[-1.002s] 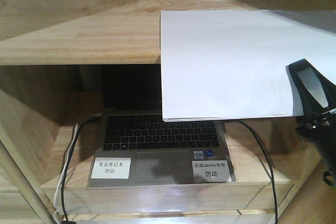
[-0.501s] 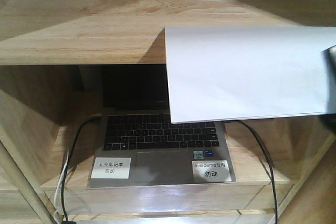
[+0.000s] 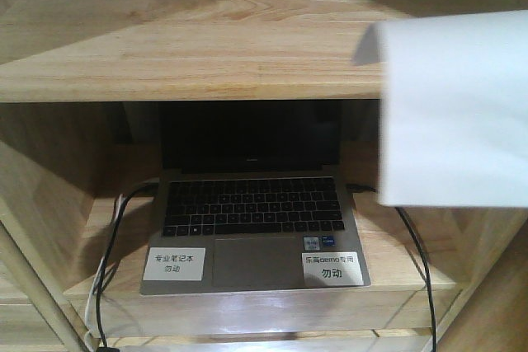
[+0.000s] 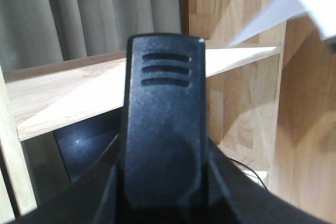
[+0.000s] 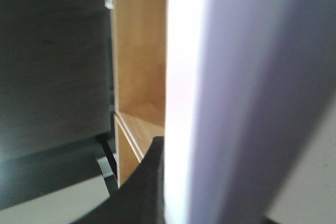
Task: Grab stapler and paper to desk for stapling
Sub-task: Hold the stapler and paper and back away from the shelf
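We saw the plain white rectangular sheet of paper point(image 3: 454, 109), blurred, lifted above the right end of the light wooden shelf point(image 3: 190, 47) and pinched by the right gripper point(image 5: 157, 182). The left gripper point(image 4: 163, 129) was clenched. An open grey laptop point(image 3: 252, 220) sat below.

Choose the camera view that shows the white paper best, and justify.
Front-facing: the paper shows most of its outline, though blurred. Left wrist catches only a corner; right wrist sees a close, featureless blur.
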{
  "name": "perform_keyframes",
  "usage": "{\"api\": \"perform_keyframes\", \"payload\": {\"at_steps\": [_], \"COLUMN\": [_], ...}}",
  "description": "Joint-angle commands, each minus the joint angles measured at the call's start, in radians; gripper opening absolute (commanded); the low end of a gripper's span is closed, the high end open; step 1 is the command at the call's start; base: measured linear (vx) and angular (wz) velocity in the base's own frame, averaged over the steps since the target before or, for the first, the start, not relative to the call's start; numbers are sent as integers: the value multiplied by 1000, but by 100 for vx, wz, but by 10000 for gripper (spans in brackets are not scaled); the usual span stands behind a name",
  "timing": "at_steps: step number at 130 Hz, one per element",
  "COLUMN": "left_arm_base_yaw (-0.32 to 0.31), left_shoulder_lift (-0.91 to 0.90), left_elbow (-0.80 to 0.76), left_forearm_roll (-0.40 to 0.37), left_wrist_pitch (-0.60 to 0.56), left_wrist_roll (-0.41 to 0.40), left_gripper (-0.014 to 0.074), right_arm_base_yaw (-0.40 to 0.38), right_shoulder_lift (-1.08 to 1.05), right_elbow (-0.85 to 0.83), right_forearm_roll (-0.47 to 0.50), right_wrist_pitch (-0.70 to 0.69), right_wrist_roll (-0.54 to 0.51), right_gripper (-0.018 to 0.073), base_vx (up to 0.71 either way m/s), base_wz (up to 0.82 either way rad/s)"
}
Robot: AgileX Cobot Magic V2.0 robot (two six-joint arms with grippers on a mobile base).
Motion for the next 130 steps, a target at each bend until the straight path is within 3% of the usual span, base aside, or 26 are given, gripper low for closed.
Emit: {"api": "perform_keyframes", "payload": {"at_steps": [1,61,130], "left_arm_base_yaw": [-5,-5,-5], "left_shoulder_lift": [17,17,17], "left_elbow": [-22,-22,-22], "left_forearm_roll": [-9,-9,-9], "left_wrist_pitch": [-117,-117,-117], "left_wrist_roll": [0,0,0], "left_gripper": [-6,-6,-6], "right_arm_base_yaw": [0,0,0], "right_shoulder_lift": [-64,-348,-360], "right_elbow": [-30,-28,-28], "right_forearm_roll": [9,19,10], "right_wrist_pitch": [47,302,308], "right_wrist_roll": [-24,-65,-57], "right_gripper": [-6,-6,-6], "base_vx": [0,0,0], "base_wz": [0,0,0]}}
